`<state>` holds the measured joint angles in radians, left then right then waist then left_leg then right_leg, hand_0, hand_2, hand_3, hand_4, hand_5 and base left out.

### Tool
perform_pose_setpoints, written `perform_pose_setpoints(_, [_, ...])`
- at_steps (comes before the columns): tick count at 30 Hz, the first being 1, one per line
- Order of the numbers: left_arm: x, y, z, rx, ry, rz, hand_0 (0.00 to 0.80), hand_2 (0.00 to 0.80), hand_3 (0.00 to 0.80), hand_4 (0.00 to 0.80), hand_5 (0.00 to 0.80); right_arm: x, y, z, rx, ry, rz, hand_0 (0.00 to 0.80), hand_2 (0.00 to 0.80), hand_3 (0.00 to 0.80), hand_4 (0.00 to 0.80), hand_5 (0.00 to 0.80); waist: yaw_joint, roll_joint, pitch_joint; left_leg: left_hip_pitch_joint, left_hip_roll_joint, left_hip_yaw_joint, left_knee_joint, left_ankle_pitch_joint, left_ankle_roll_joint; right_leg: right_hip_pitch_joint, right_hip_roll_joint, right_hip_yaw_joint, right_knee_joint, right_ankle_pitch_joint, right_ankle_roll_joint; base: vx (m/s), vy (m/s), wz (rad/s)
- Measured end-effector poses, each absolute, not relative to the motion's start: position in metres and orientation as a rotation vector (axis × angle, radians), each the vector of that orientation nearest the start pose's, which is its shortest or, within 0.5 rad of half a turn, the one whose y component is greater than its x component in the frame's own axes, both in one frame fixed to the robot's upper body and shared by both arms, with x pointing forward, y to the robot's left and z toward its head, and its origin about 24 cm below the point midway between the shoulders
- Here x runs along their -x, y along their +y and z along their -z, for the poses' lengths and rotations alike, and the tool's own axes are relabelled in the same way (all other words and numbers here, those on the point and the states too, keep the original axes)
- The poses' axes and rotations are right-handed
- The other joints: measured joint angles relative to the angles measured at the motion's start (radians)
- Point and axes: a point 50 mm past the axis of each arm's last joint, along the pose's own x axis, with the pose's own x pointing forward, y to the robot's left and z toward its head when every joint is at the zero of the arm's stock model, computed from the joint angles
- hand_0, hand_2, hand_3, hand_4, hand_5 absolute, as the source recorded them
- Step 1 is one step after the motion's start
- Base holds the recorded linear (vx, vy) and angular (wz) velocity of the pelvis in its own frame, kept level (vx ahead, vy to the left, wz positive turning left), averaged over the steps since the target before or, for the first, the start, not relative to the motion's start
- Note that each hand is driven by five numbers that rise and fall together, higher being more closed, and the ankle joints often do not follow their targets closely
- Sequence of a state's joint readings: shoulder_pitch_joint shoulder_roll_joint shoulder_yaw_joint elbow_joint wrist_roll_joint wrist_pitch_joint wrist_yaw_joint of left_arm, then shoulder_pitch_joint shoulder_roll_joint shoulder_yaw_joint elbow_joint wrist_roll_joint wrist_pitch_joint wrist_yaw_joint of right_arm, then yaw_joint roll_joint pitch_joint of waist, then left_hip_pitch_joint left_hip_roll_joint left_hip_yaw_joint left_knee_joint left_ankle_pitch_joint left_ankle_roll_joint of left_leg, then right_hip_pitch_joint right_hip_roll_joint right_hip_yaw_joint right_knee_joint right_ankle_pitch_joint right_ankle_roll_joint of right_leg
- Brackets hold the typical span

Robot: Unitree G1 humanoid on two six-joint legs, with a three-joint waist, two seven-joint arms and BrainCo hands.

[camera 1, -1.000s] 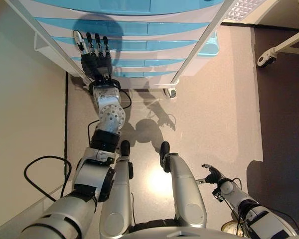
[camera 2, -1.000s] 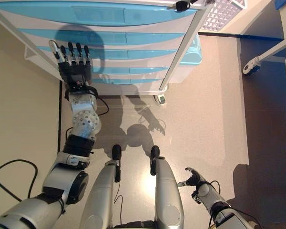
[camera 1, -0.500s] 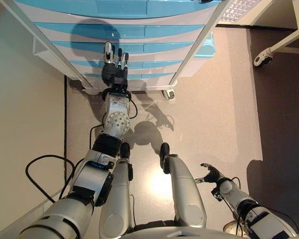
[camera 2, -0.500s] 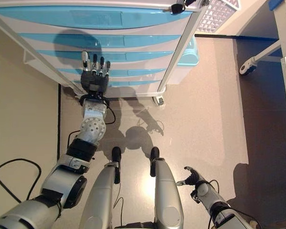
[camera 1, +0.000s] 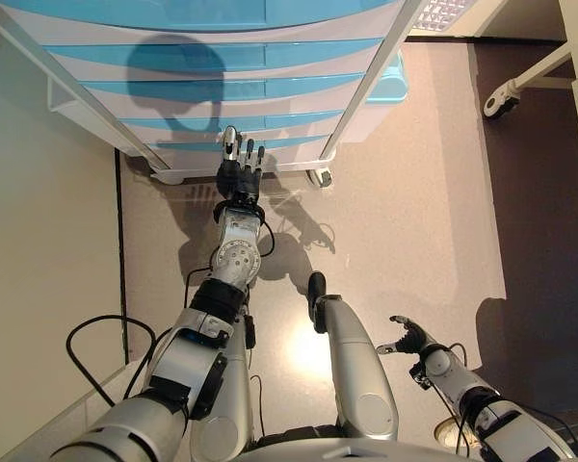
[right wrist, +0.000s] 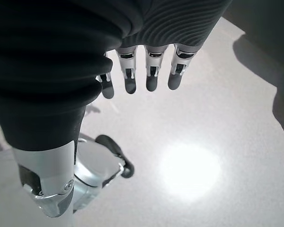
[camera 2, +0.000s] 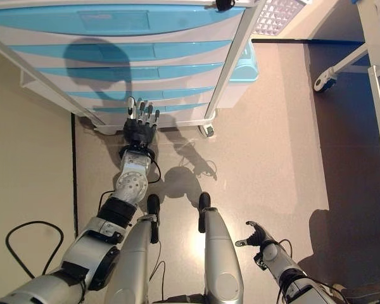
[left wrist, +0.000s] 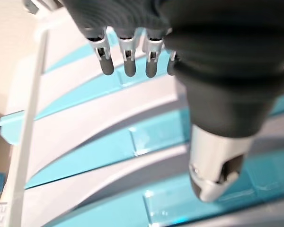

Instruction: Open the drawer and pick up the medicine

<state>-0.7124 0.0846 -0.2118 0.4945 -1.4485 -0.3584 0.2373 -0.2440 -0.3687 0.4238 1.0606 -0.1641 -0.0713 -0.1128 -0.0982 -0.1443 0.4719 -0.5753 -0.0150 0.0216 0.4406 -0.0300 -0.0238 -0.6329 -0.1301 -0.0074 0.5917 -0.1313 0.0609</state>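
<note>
Left hand [camera 1: 239,173], fingers straight, reaches low toward drawer cart [camera 1: 222,77], lining up on bottom drawer; drawers closed. Right hand [camera 1: 407,339] idle, relaxed, empty.

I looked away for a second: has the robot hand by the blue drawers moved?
Yes. The left robot hand has gone down the drawer cart, from the upper drawer fronts near its left post to the lowest ones, and toward the middle. Fingers straight, no drawer open.

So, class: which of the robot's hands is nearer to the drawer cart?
Left. The left hand reaches the lowest blue drawers of the drawer cart; the right hand hangs low, far back over the floor.
</note>
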Motion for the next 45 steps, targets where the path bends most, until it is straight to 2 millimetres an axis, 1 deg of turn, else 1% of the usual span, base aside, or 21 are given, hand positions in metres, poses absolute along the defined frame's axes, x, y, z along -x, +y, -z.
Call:
perform_pose_setpoints(6, [-0.369, 0.105, -0.132, 1.301, -0.079, -0.046, 0.0, 0.0, 0.0, 0.0, 0.0, -0.217, -0.232, 0.103, 0.781, 0.741, -0.167, 0.0, 0.0, 0.0, 0.0, 0.0, 0.0, 0.0, 0.0, 0.0, 0.006, 0.001, -0.002, -0.001, -0.002, -0.001, 0.004, 0.0, -0.001, -0.001, -0.002, 0.0, 0.0, 0.0])
perform_pose_setpoints(16, [-0.371, 0.119, -0.131, 1.406, -0.108, -0.107, 0.0, 0.0, 0.0, 0.0, 0.0, -0.217, -0.232, 0.103, 0.78, 0.744, -0.166, 0.0, 0.0, 0.0, 0.0, 0.0, -0.001, -0.001, 0.001, 0.0, 0.006, 0.002, -0.003, -0.001, -0.002, -0.001, 0.005, -0.001, -0.001, -0.002, -0.003, 0.0, 0.0, 0.0])
perform_pose_setpoints(21, [-0.375, 0.125, -0.146, 1.44, -0.161, -0.093, 0.0, 0.0, 0.0, 0.0, 0.0, -0.215, -0.232, 0.104, 0.779, 0.75, -0.168, 0.0, 0.0, 0.0, 0.0, 0.0, -0.003, -0.006, 0.003, 0.0, 0.007, 0.002, -0.004, -0.001, -0.003, -0.002, 0.005, -0.001, -0.002, -0.002, -0.003, 0.006, 0.001, 0.0])
perform_pose_setpoints(23, [-0.379, 0.126, -0.163, 1.438, -0.206, -0.055, 0.0, 0.0, 0.0, 0.0, 0.0, -0.215, -0.232, 0.104, 0.777, 0.751, -0.173, 0.0, 0.0, 0.0, 0.0, 0.0, -0.008, -0.008, 0.003, -0.001, 0.008, 0.002, -0.004, -0.001, -0.003, -0.002, 0.005, -0.001, -0.005, -0.002, -0.003, 0.0, 0.0, 0.0])
perform_pose_setpoints(24, [-0.38, 0.127, -0.167, 1.436, -0.22, -0.047, 0.0, 0.0, 0.0, 0.0, 0.0, -0.215, -0.232, 0.105, 0.777, 0.753, -0.174, 0.0, 0.0, 0.0, 0.0, 0.0, -0.01, -0.008, 0.003, -0.002, 0.008, 0.002, -0.005, -0.001, -0.003, -0.003, 0.006, -0.001, -0.006, -0.002, -0.003, 0.0, 0.0, 0.0])
perform_pose_setpoints(26, [-0.381, 0.128, -0.183, 1.433, -0.272, -0.014, 0.0, 0.0, 0.0, 0.0, 0.0, -0.214, -0.232, 0.105, 0.774, 0.759, -0.181, 0.0, 0.0, 0.0, 0.0, 0.0, -0.017, -0.008, 0.003, -0.009, 0.009, 0.001, -0.006, -0.001, -0.003, -0.007, 0.007, -0.003, -0.01, -0.001, -0.002, 0.0, 0.0, 0.0])
perform_pose_setpoints(28, [-0.382, 0.131, -0.191, 1.424, -0.297, 0.0, 0.0, 0.0, 0.0, 0.0, 0.0, -0.214, -0.232, 0.105, 0.773, 0.761, -0.183, 0.0, 0.0, 0.0, 0.0, 0.0, -0.022, -0.008, 0.003, -0.011, 0.009, 0.003, -0.005, 0.001, -0.005, -0.008, 0.007, -0.003, -0.017, 0.002, -0.003, 0.0, 0.0, 0.0])
perform_pose_setpoints(34, [-0.381, 0.127, -0.192, 1.406, -0.292, 0.015, 0.0, 0.0, 0.0, 0.0, 0.0, -0.213, -0.232, 0.106, 0.772, 0.768, -0.191, 0.0, 0.0, 0.0, 0.0, 0.0, -0.022, -0.008, 0.003, -0.011, 0.008, 0.003, -0.003, 0.002, -0.003, -0.007, 0.006, -0.003, -0.019, 0.004, -0.003, 0.0, 0.0, 0.0])
perform_pose_setpoints(37, [-0.382, 0.129, -0.197, 1.395, -0.299, 0.029, 0.0, 0.0, 0.0, 0.0, 0.0, -0.213, -0.232, 0.106, 0.771, 0.77, -0.199, 0.0, 0.0, 0.0, 0.0, 0.0, -0.023, -0.008, 0.003, -0.009, 0.007, 0.004, -0.002, -0.001, 0.001, -0.004, 0.005, -0.002, -0.021, 0.007, 0.0, 0.023, 0.034, -0.01])
perform_pose_setpoints(39, [-0.382, 0.126, -0.199, 1.395, -0.292, 0.044, 0.0, 0.0, 0.0, 0.0, 0.0, -0.212, -0.232, 0.106, 0.768, 0.775, -0.205, 0.0, 0.0, 0.0, 0.0, 0.0, -0.022, -0.008, 0.003, -0.009, 0.006, 0.003, -0.004, -0.001, 0.002, -0.003, 0.005, -0.002, -0.021, 0.008, 0.001, 0.007, 0.016, -0.01])
perform_pose_setpoints(42, [-0.382, 0.124, -0.207, 1.377, -0.309, 0.07, 0.0, 0.0, 0.0, 0.0, 0.0, -0.212, -0.232, 0.107, 0.768, 0.778, -0.213, 0.0, 0.0, 0.0, 0.0, 0.0, -0.022, -0.008, 0.003, -0.01, 0.005, 0.004, -0.003, 0.001, 0.005, -0.002, 0.003, 0.001, -0.023, 0.014, 0.003, 0.0, 0.0, 0.0])
perform_pose_setpoints(43, [-0.382, 0.123, -0.214, 1.369, -0.316, 0.088, 0.0, 0.0, 0.0, 0.0, 0.0, -0.212, -0.231, 0.107, 0.775, 0.778, -0.221, 0.0, 0.0, 0.0, 0.0, 0.0, -0.022, -0.008, 0.003, -0.01, 0.005, 0.004, -0.004, 0.002, 0.006, -0.003, 0.003, 0.002, -0.026, 0.017, 0.002, 0.001, 0.028, -0.05])
perform_pose_setpoints(45, [-0.383, 0.125, -0.214, 1.376, -0.309, 0.082, 0.0, 0.0, 0.0, 0.0, 0.0, -0.212, -0.231, 0.107, 0.776, 0.779, -0.225, 0.0, 0.0, 0.0, 0.0, 0.0, -0.022, -0.007, 0.003, -0.012, 0.005, 0.006, -0.004, 0.002, 0.007, -0.004, 0.003, 0.004, -0.032, 0.023, 0.005, 0.002, 0.02, -0.05])
